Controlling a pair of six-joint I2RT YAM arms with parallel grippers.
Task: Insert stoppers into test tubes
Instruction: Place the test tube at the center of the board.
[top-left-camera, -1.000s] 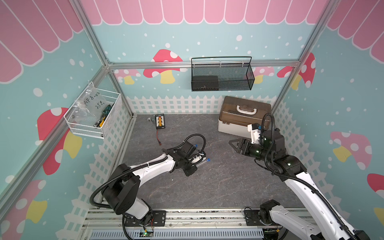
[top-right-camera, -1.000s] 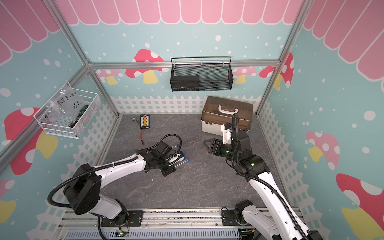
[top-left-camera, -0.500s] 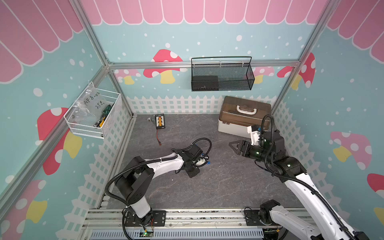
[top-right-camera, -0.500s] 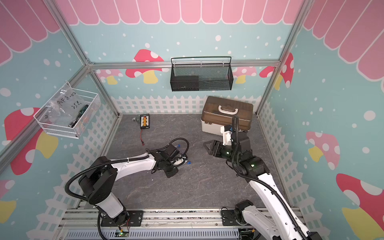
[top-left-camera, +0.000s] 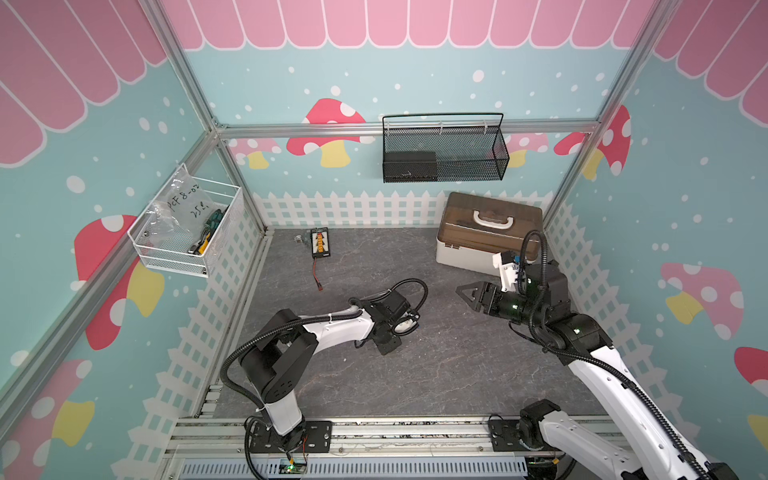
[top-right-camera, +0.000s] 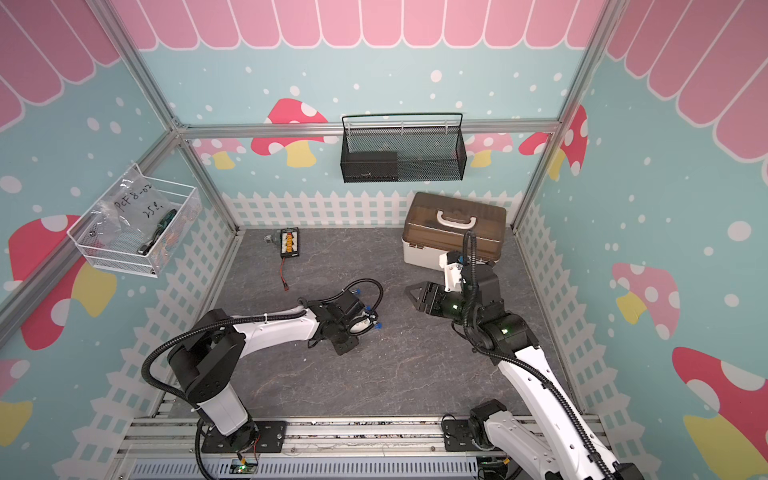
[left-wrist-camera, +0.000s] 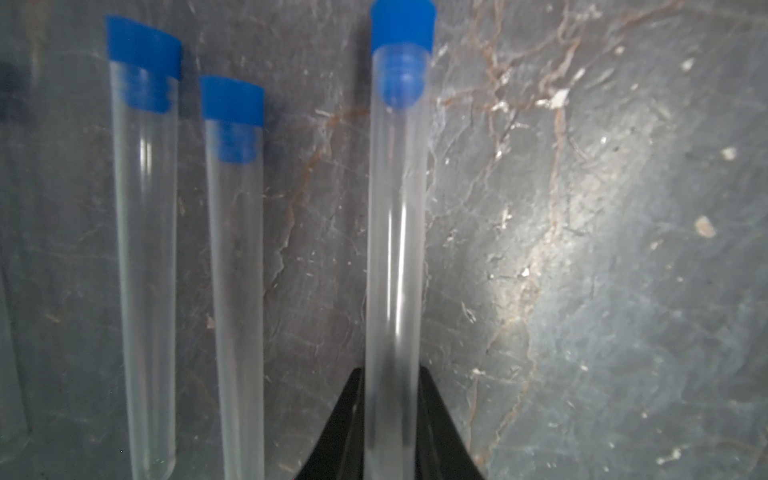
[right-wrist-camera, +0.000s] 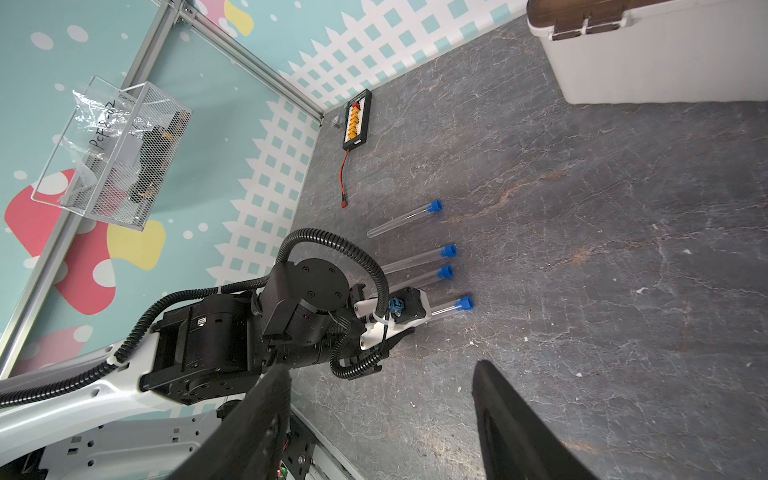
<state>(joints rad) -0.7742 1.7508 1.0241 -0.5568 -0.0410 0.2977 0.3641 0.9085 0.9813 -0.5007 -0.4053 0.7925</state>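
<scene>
Left wrist view shows a stoppered tube (left-wrist-camera: 395, 228) running straight out from between the jaws of the left gripper (left-wrist-camera: 392, 374), grip unclear, while the right gripper (right-wrist-camera: 378, 368) hangs wide open, empty.

The widest free room I see is the bare slate floor (top-left-camera: 449, 374) between the blue stoppers (right-wrist-camera: 448, 250) of the four lying test tubes (right-wrist-camera: 415, 259) and the right gripper (top-left-camera: 465, 296), whose jaws stand wide apart. The left arm (top-left-camera: 332, 328) lies low across the closed ends of three tubes, so that side is blocked. The left gripper (left-wrist-camera: 392, 374) has one tube between its jaws. The two middle tubes leave only a narrow gap; the fourth lies more apart. A storage box (top-left-camera: 490, 237) fills the back right corner. A connector board (top-left-camera: 319, 243) with its red wire (top-left-camera: 318, 274) occupies the back left. Toward the front rail (top-left-camera: 374, 432) the floor is open.
</scene>
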